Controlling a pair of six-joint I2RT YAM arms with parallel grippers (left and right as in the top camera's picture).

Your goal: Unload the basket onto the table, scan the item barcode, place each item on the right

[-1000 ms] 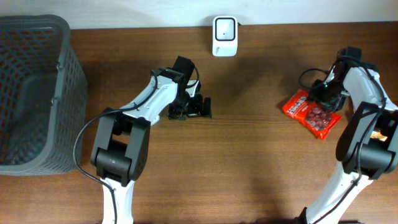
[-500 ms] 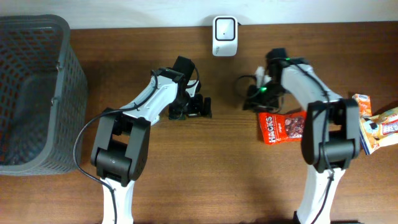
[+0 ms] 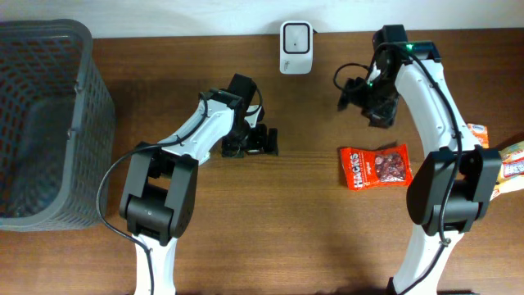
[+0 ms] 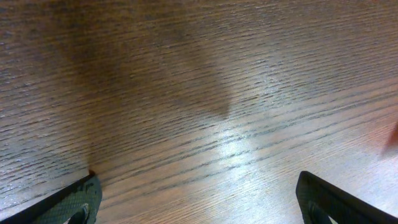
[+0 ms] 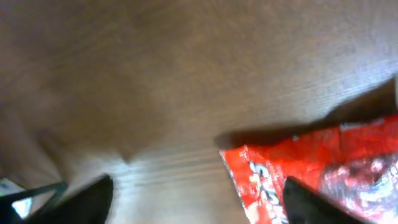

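Now, left to right. A grey plastic bin [image 3: 49, 29] stands at the left edge of the worktop [image 3: 270, 229]. The left tool [image 3: 260, 141] rests low over bare wood near the middle; in its wrist view the fingers [image 4: 74, 200] stand wide apart with nothing between them, so we count it as idle.

The white scanner [image 3: 295, 37] sits at the far edge, just right of centre. The right tool [image 3: 364, 97] hovers to the scanner's right, between it and the red snack packet [image 3: 375, 166]. Its wrist view is blurred, but we see its fingers apart and clamped on nothing.

The packet lies flat on the worktop, printed face up, clear of the tool and nearer to us than the scanner. Further packets [image 3: 501, 168] lie at the right edge, partly behind the right arm.

Step in hand, as we judge it: the item is staged close to the scanner, but no barcode faces it yet. We cannot find the barcode on the upper face and suspect it is underneath.

Next move, as we judge it: bring the right tool down on one edge of the packet, close, lift, and turn the coded side to the scanner window. Thin, crinkly film may slip or fold.

Surface: dark brown wood grain with a soft sheen of reflected light, level and dry. Room: only a pale strip [image 3: 164, 16] shows beyond the far edge.
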